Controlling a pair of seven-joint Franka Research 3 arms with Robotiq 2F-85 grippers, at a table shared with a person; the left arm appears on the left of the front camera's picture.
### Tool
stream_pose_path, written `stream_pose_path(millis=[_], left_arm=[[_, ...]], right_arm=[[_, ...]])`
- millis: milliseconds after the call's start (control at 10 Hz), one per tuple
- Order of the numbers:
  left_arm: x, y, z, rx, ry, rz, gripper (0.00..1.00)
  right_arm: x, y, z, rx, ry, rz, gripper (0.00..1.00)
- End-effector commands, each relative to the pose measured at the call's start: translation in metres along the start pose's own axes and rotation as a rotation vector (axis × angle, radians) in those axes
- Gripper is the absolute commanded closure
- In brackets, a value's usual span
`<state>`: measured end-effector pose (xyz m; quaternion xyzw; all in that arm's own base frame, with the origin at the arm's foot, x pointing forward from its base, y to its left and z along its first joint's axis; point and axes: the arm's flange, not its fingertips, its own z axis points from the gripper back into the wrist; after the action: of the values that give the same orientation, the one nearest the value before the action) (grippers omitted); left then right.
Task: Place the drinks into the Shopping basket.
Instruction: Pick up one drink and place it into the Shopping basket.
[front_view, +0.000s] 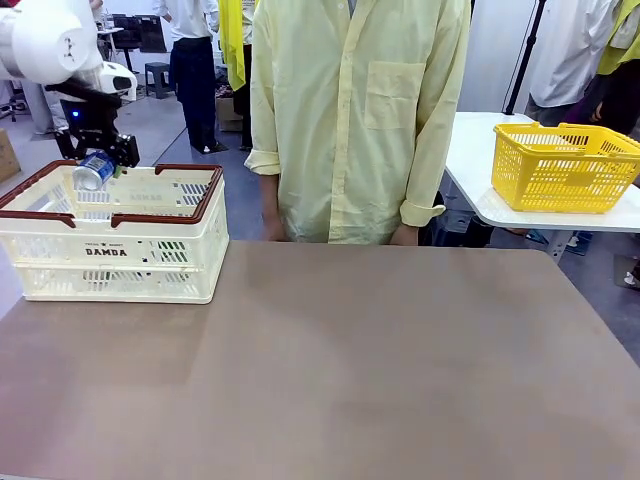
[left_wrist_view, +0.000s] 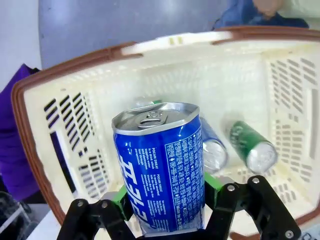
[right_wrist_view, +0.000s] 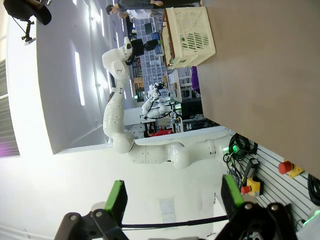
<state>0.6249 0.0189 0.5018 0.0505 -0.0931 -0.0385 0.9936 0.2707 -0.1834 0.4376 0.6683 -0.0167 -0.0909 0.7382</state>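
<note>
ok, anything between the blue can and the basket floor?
Nothing blocks the drop. The left gripper holds the blue can over the open basket; a green can and another blue can lie on the floor, off to one side.

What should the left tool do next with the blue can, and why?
Probably open and release it: the left tool holds the blue can over the Shopping basket, where a green can already lies.

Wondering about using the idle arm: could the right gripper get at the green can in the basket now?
Probably not easily: the green can lies inside the Shopping basket, and the left gripper holds a blue can above it.
</note>
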Motion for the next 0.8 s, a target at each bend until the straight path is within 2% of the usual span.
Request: stream_pose_path(millis=[0, 100, 400, 700], left_arm=[[0.0, 0.033, -0.018, 0.001, -0.03, 0.007, 1.0], [-0.001, 0.046, -0.034, -0.006, -0.043, 0.037, 1.0], [-0.012, 0.077, -0.072, -0.023, 0.008, 0.113, 1.0], [-0.027, 0.091, -0.107, -0.06, 0.047, 0.111, 1.0]], right_arm=[[-0.003, 0.003, -0.001, -0.001, 0.005, -0.008, 0.0], [-0.003, 0.003, -0.001, -0.001, 0.005, -0.008, 0.0], [-0.003, 0.003, -0.001, -0.001, 0.005, -0.008, 0.0], [-0.003, 0.003, -0.001, -0.001, 0.005, -0.008, 0.0]])
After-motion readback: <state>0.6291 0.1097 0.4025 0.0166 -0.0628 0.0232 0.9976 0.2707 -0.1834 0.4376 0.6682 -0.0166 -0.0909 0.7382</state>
